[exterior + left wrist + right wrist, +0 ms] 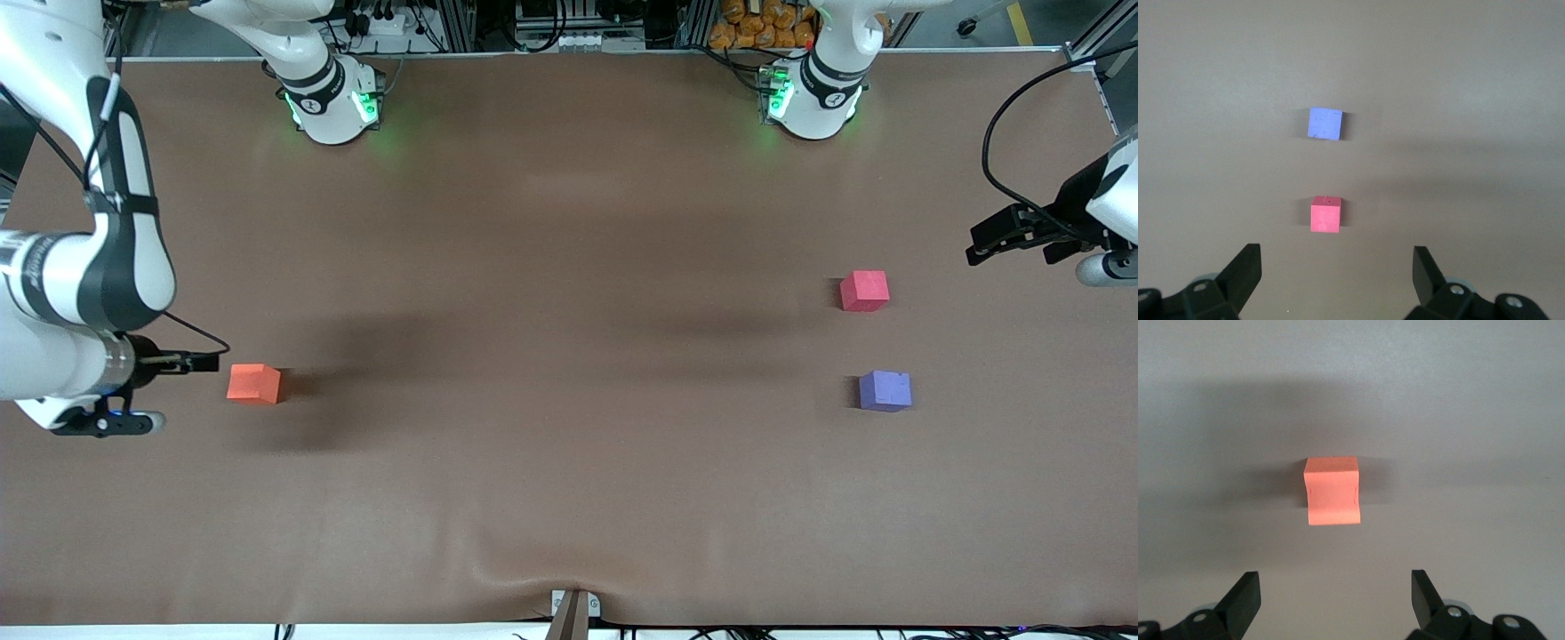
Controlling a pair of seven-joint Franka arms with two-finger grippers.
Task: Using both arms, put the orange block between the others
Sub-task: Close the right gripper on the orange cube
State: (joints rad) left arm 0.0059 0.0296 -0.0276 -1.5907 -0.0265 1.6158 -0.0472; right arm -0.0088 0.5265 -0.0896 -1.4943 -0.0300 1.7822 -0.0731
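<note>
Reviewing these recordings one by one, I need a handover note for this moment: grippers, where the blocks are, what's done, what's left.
Right gripper: open, empty, in the air beside the orange block at the right arm's end of the table.
Left gripper: open, empty, in the air near the pinkish-red cube at the left arm's end.
Purple-blue cube: nearer the front camera than the pinkish-red cube, with a gap between them.
Done: nothing yet; the orange block is untouched.
Left: pick up the orange block, carry it across, probably passing it between arms, and set it in that gap.
</note>
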